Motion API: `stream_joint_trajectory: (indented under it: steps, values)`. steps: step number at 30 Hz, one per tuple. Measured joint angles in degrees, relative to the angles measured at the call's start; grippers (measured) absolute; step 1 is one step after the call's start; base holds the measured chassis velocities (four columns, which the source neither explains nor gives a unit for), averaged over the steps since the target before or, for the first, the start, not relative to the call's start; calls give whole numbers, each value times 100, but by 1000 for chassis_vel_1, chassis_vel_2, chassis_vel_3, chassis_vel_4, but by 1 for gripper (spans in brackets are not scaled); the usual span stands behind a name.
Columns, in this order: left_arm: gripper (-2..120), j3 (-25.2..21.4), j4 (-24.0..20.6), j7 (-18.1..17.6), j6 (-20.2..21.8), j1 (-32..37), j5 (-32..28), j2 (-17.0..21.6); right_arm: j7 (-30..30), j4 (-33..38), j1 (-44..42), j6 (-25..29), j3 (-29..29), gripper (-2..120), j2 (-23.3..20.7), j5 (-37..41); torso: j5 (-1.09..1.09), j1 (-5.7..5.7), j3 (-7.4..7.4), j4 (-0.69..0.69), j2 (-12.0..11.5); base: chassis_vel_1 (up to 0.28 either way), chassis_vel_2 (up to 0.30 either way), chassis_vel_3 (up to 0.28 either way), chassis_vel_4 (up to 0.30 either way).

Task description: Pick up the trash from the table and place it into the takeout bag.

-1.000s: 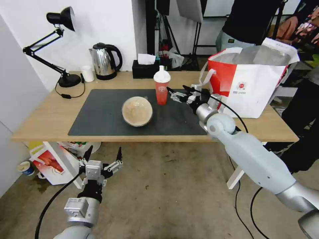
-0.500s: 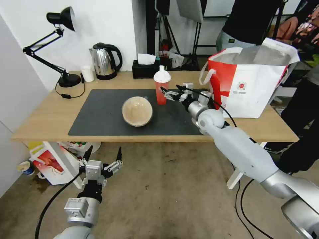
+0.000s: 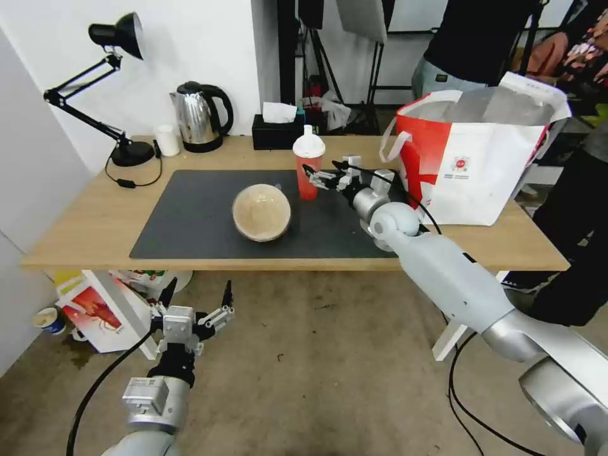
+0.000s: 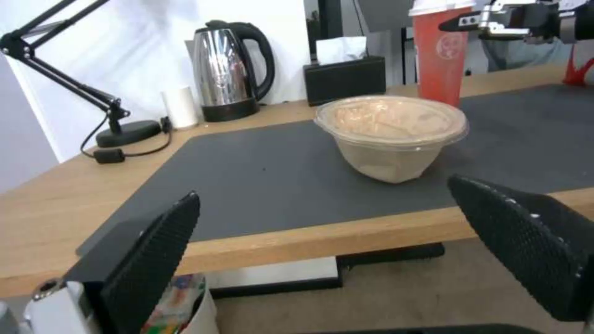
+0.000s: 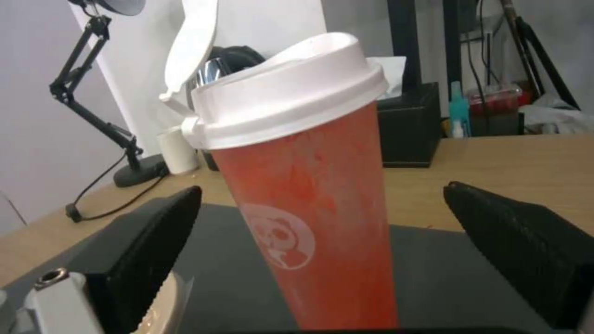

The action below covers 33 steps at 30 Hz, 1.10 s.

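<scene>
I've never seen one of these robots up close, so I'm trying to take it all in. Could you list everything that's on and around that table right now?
Table: one, light wood, white legs.
Mat: one, dark grey, on the table.
Cup: one, red with white lid, upright on the mat.
Domed bowl: one, tan contents, on the mat.
Takeout bag: one, white and red, at the table's right end.
Kettle: one, steel, at the back.
Tissue box: one, black, at the back.
Desk lamp: one, black, back left.
Carton: one, red and white, on the floor.
Right gripper: open, beside the cup.
Left gripper: open, below the table edge.
</scene>
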Motion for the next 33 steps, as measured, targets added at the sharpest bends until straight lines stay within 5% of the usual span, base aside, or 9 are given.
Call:
stream_joint_trajectory:
  steps: [33]
  values:
    - [100, 0, 0, 0, 0, 0, 0, 0, -281, -831, 410, -6, -172, 100, 498, -117, 1, 0, 0, 0, 0, 0, 0, 0, 0]
